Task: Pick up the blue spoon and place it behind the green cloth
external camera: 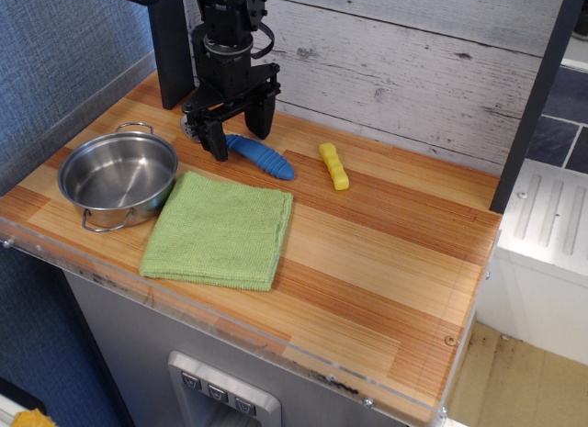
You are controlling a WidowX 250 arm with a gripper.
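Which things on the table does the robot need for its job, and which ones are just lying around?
Needed:
- blue spoon
- green cloth
- gripper, open over the spoon

Just lying around:
- steel pot
- yellow ridged stick
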